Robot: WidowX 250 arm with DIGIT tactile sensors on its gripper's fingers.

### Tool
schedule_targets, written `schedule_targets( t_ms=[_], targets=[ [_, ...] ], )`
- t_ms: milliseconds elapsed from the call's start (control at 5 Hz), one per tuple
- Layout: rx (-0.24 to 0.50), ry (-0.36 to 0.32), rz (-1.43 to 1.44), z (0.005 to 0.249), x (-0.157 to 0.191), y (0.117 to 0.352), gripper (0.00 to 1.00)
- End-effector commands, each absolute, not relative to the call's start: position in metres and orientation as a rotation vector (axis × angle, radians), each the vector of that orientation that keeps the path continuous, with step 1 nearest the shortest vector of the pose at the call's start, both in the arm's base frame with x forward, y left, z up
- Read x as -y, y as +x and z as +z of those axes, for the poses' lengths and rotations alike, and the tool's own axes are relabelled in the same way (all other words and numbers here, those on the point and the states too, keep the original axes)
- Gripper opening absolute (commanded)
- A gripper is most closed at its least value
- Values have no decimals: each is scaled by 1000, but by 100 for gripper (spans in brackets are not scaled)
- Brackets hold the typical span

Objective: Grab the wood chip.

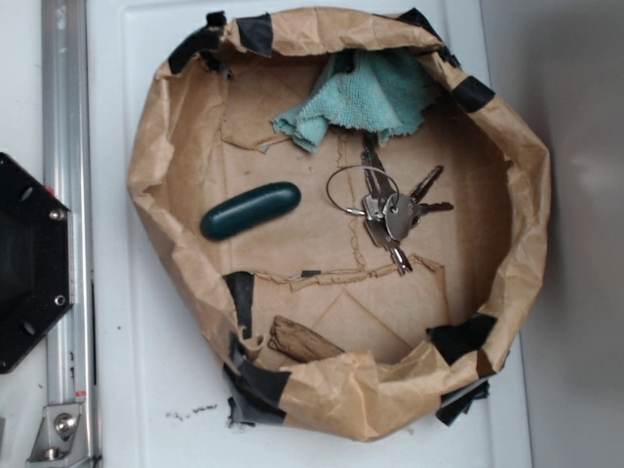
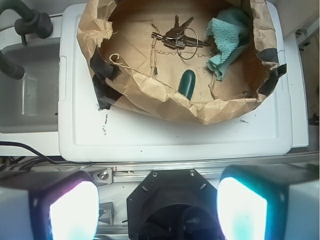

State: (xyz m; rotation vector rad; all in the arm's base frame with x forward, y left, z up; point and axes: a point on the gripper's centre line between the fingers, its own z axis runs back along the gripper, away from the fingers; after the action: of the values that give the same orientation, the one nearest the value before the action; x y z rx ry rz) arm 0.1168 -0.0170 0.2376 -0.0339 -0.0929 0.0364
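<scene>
The crumpled brown paper wall (image 1: 146, 166), patched with black tape, rings the whole floor, so the way in is from above. The small streaky brown wood chip (image 1: 304, 341) sits tucked against the near rim, whose folded lip (image 1: 361, 385) leans just over it; tight there. A smooth dark green capsule (image 1: 250, 210) lies left of centre, a bunch of silver keys on a ring (image 1: 385, 207) right of centre, a teal cloth (image 1: 361, 97) fills the far side. Bare paper floor (image 1: 380, 312) stays open right of the chip.
</scene>
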Motion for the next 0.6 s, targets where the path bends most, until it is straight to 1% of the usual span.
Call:
schedule_targets(
  t_ms=[0,200,400],
  targets=[
    [93,-34,36,238,17,117,100],
    [89,37,-15,188,13,166,100],
    [99,3,-16,160,-3,211,100]
  ],
)
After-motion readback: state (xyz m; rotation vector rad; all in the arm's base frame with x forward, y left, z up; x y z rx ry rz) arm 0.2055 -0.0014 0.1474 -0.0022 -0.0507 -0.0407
